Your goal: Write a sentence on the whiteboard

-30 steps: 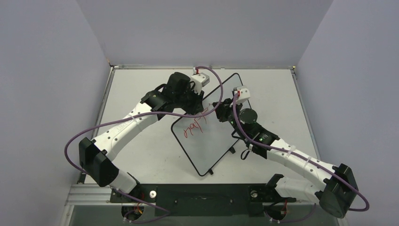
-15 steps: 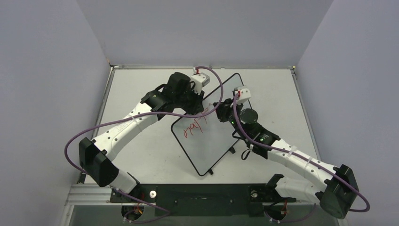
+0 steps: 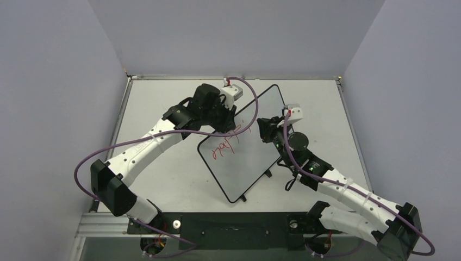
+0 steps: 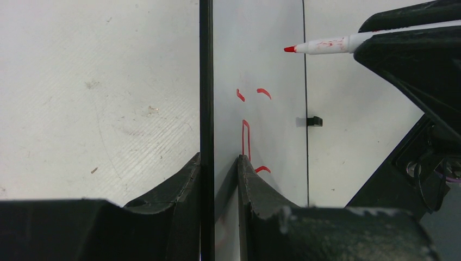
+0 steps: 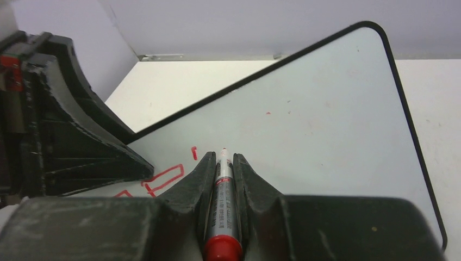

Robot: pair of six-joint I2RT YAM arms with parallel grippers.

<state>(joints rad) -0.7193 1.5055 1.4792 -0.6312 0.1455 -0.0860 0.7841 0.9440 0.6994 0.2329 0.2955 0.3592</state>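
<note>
The whiteboard (image 3: 247,168) lies slanted across the table, with red lettering of the sentence (image 3: 225,145) near its left long edge. My left gripper (image 3: 230,126) is shut on that edge. In the left wrist view the jaws (image 4: 220,163) clamp the black rim (image 4: 205,81), with red strokes (image 4: 245,136) just beyond. My right gripper (image 3: 262,129) is shut on a red marker (image 5: 222,190) with its tip (image 5: 223,149) over the board (image 5: 326,125), right of the strokes (image 5: 163,178). The marker (image 4: 326,44) also shows in the left wrist view. I cannot tell whether the tip touches.
Two black clips (image 3: 268,173) (image 3: 243,199) sit on the board's right long edge; one shows in the left wrist view (image 4: 314,120). Grey walls enclose the white tabletop (image 3: 163,168) on three sides. Purple cables loop from both arms.
My right gripper has moved right and a little nearer with the marker, away from the lettering. The left gripper and the board have not moved.
</note>
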